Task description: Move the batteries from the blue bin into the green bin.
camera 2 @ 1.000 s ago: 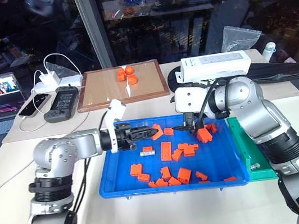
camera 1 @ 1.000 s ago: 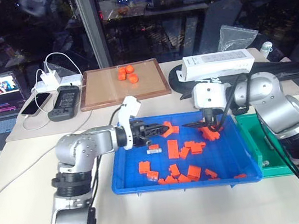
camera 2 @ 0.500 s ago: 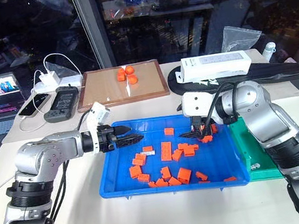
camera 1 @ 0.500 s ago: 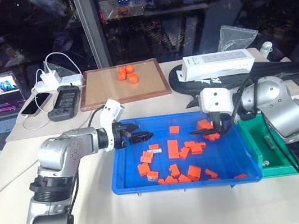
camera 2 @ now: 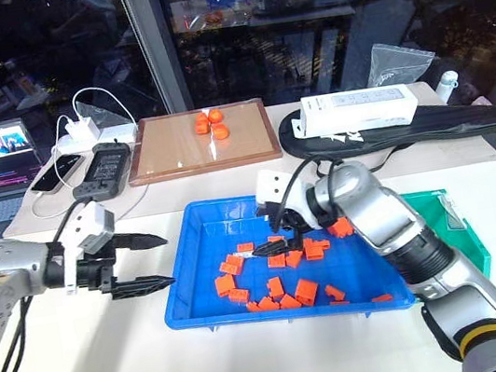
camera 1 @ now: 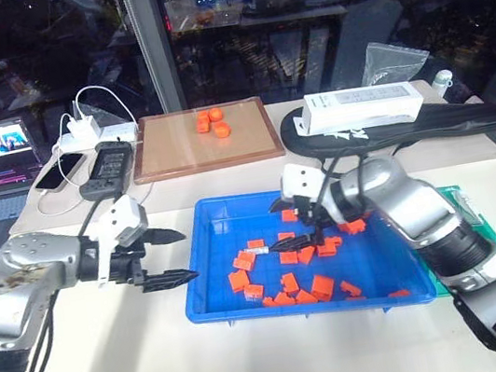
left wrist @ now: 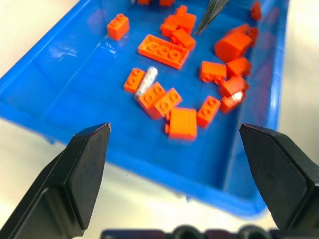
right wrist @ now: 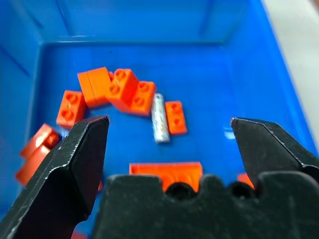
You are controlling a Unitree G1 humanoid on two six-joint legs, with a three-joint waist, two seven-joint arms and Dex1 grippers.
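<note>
Right wrist view | battery [right wrist: 160, 124] between tips of right end effector [right wrist: 169, 149]; fingers spread wide, empty

Head stereo pair overlooks table; wrist cams close above blue bin [left wrist: 60, 74].

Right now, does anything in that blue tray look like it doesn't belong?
Yes. A slim silvery battery lies among the orange bricks in the blue bin, touching two of them. It is the odd piece out, by colour and shape. Nothing looks spilled or broken.
</note>
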